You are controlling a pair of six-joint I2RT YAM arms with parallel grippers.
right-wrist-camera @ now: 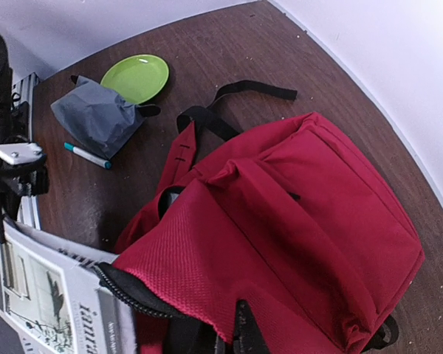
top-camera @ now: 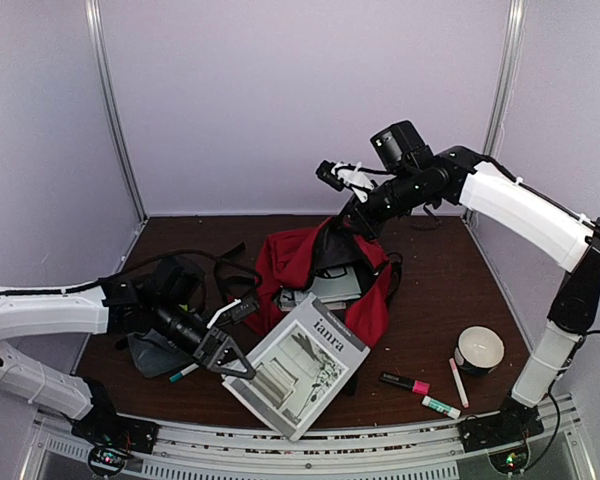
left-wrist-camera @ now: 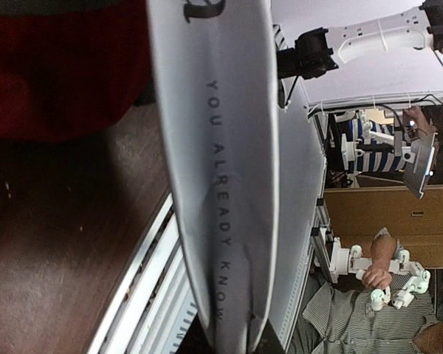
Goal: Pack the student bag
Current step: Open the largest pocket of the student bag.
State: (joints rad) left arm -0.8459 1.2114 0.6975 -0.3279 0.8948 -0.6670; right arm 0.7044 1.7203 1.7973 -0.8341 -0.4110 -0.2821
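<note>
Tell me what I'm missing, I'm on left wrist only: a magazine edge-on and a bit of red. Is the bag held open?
Observer: Yes. The right end effector is shut on the bag's top edge and holds the mouth up.
Operator: Where's the magazine against the mouth?
Observer: One corner of the magazine reaches the opening. The rest is outside, toward the arm bases.
Operator: Anything loose on the left side?
Observer: A grey pouch, a pen and a green plate lie on the table left of the bag.
</note>
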